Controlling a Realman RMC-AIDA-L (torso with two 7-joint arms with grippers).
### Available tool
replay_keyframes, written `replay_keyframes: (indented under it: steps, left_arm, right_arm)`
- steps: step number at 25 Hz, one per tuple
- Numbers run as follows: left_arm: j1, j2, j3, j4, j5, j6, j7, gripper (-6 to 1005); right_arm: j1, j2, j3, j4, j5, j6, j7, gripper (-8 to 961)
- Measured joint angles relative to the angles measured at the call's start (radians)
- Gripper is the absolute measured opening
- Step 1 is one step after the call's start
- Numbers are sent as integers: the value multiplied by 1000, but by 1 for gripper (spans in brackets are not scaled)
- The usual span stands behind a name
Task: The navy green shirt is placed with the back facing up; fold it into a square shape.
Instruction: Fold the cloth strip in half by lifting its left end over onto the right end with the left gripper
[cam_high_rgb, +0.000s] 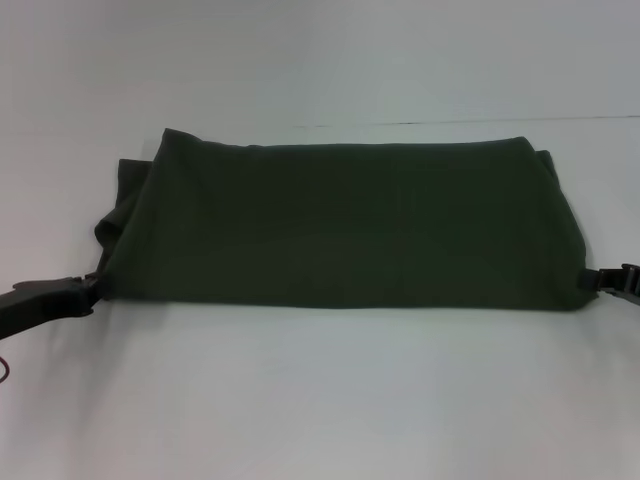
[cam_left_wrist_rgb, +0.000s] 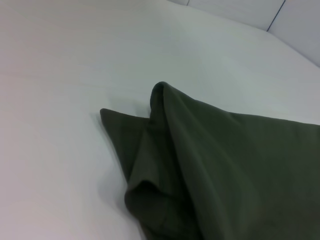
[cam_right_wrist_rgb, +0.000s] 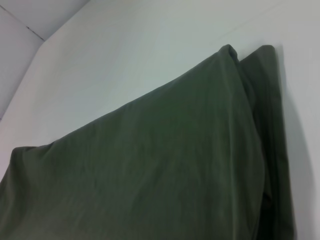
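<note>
A broad band of bare white table (cam_high_rgb: 320, 400) lies nearest the robot, smooth and matte, with open room along the whole near edge of the navy green shirt (cam_high_rgb: 340, 225). The shirt lies just beyond it, folded into a long, wide band of soft, dull olive cotton, plain side up, its near hem running almost straight across.

At the shirt's near left corner sits the left gripper (cam_high_rgb: 88, 290), black, its tip touching the cloth edge; it is pinching the fabric. At the near right corner the right gripper (cam_high_rgb: 612, 281) meets the hem in the same way.

On the shirt's left end, loose layers bulge out in a rounded fold (cam_left_wrist_rgb: 150, 200) with a flat pointed flap under it. On the right end, a narrow second layer (cam_right_wrist_rgb: 272, 125) peeks out beside the top one.

Beyond the shirt's far fold the white surface continues to a thin dark seam.
</note>
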Motion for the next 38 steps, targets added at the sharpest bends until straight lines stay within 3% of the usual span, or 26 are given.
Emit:
replay_keyframes:
  steps: [10, 38]
  left_arm:
    - [36, 0, -9, 36, -3, 36, -11, 14]
    - [41, -2, -10, 41, -2, 36, -11, 16]
  right_arm:
    - [-16, 0, 23, -3, 1, -10, -22, 2]
    - [-33, -8, 36, -1, 0, -41, -48, 8]
